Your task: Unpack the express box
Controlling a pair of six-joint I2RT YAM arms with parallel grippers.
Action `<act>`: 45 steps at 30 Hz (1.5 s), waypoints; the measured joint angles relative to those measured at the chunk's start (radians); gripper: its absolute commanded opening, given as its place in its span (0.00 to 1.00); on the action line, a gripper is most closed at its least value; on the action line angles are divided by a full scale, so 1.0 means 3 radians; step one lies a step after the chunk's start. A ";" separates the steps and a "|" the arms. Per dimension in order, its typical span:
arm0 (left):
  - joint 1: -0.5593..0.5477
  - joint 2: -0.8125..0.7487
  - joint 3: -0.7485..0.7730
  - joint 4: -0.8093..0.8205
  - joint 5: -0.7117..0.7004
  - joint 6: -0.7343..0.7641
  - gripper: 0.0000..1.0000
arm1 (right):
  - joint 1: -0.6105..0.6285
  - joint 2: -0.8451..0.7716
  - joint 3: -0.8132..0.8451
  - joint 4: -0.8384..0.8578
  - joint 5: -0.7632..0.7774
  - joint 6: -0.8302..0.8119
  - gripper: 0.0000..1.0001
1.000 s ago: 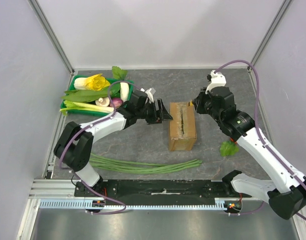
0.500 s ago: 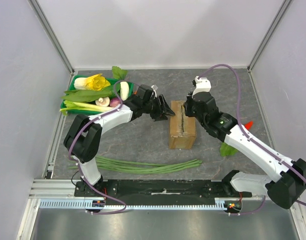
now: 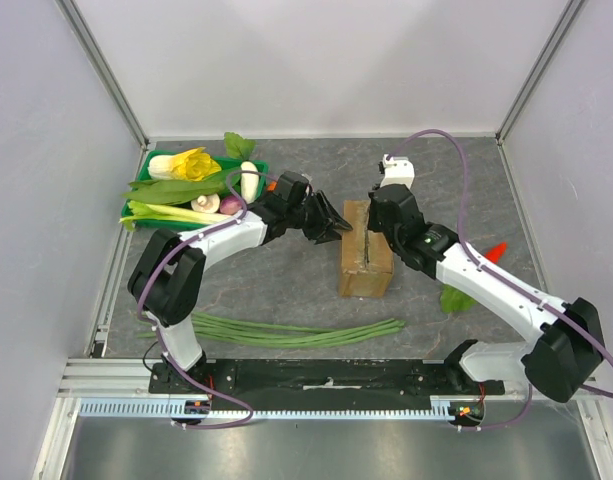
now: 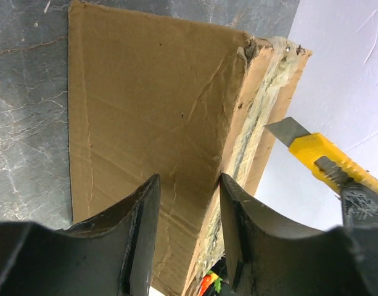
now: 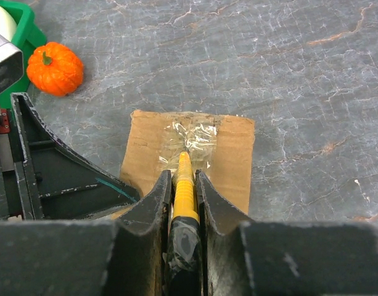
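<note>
Lying near the middle of the tabletop [image 3: 286, 285], the express box [image 3: 366, 255] has its long sides running from the far edge toward the near edge. Its flaps are shut, with clear tape [image 5: 192, 139] over the seam on top.

The right gripper [image 3: 378, 222] is over the far end of the box. Its fingers [image 5: 156, 200] are clenched on a yellow utility knife [image 5: 184, 185], and the bare blade tip is at the taped seam by the box's far edge.

The left gripper [image 3: 333, 224] is at the box's far left corner. Its 2 fingers [image 4: 142, 237] are spread apart and grasp nothing. In the left wrist view, 1 finger lies over the plain brown side and the other over the top edge. I cannot tell whether they touch the cardboard.

A small orange pumpkin [image 5: 55, 68] sits just beyond the left gripper. Beside it, in the far left corner, a green tray [image 3: 176, 228] holds leafy vegetables.

A bundle of long green beans [image 3: 296, 332] lies along the near edge. A green leaf [image 3: 454, 298] lies to the right of the box, and a red pepper [image 3: 496, 250] lies closer to the right edge.
</note>
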 measured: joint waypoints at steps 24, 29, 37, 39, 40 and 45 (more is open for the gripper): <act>0.0003 0.0008 -0.0019 0.0107 -0.0013 -0.0155 0.55 | 0.0006 0.0481 0.0093 0.0207 0.0126 -0.0086 0.00; 0.0038 0.0088 0.0025 0.0184 0.0034 -0.0155 0.57 | 0.0004 0.0661 0.0292 0.0212 0.0123 -0.0289 0.00; 0.0097 0.0215 0.0122 0.0352 0.0083 -0.0100 0.62 | -0.0003 0.0740 0.0395 0.0211 -0.0014 -0.0537 0.00; 0.0098 0.0254 0.0167 0.0348 0.0106 -0.0065 0.62 | -0.0011 0.0744 0.0394 0.0200 -0.0027 -0.0556 0.00; 0.0098 0.0272 0.0179 0.0350 0.0117 -0.0055 0.62 | -0.0018 0.0743 0.0394 0.0200 -0.0033 -0.0557 0.00; 0.0136 0.0383 0.0287 0.0294 0.0085 0.0015 0.63 | -0.0025 0.0722 0.0354 0.0197 -0.0093 -0.0543 0.00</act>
